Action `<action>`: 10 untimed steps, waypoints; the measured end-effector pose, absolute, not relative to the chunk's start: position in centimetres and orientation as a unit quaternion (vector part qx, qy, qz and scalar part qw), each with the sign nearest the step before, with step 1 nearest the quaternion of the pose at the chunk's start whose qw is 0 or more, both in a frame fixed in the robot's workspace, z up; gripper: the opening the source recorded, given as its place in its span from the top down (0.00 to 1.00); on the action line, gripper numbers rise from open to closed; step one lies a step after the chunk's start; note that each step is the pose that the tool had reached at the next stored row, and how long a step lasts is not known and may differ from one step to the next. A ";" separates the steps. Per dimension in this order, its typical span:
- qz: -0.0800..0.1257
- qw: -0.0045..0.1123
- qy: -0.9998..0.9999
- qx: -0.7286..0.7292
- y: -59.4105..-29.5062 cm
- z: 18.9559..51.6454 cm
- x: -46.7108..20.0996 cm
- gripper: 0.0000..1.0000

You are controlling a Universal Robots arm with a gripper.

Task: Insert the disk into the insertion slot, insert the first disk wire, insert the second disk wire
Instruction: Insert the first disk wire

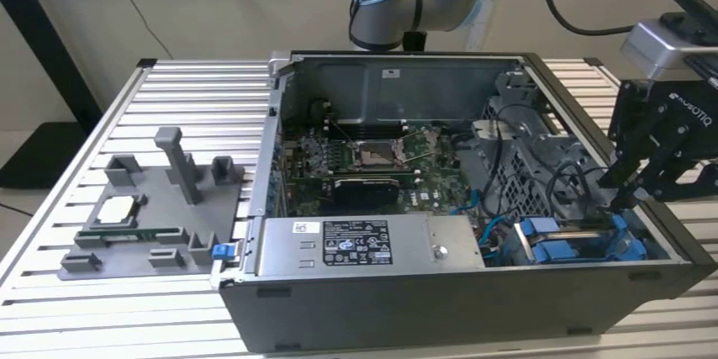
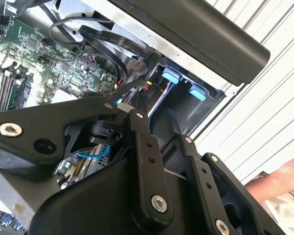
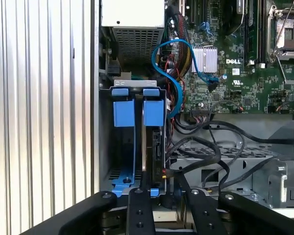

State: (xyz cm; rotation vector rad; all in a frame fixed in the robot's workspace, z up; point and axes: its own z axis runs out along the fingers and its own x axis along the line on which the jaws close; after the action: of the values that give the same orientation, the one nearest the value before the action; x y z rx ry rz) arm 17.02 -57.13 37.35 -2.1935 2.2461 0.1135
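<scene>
Gripper [image 1: 628, 199] hangs directly over disk [image 3: 156, 147], which stands edge-on in insertion slot [image 3: 137, 86], long axis downward; gripper open.

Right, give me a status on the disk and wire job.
Looks done: the disk sits inside the insertion slot, with its blue carrier tab at the slot's mouth. In hand: the gripper is down at the disk's edge, beside loose black wires. Left: neither wire can be seen plugged into the disk, so both wire steps look open.
</scene>
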 end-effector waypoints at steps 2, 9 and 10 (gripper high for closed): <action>0.036 0.000 0.715 -0.698 -57.1 37.4 17.1 0.00; 0.036 0.000 0.715 -0.698 -57.1 37.4 17.8 0.00; 0.036 0.000 0.715 -0.698 -57.1 37.4 18.0 0.00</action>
State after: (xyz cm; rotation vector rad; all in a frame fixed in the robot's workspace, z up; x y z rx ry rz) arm 17.97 -57.13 37.35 -2.1935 2.2461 0.1135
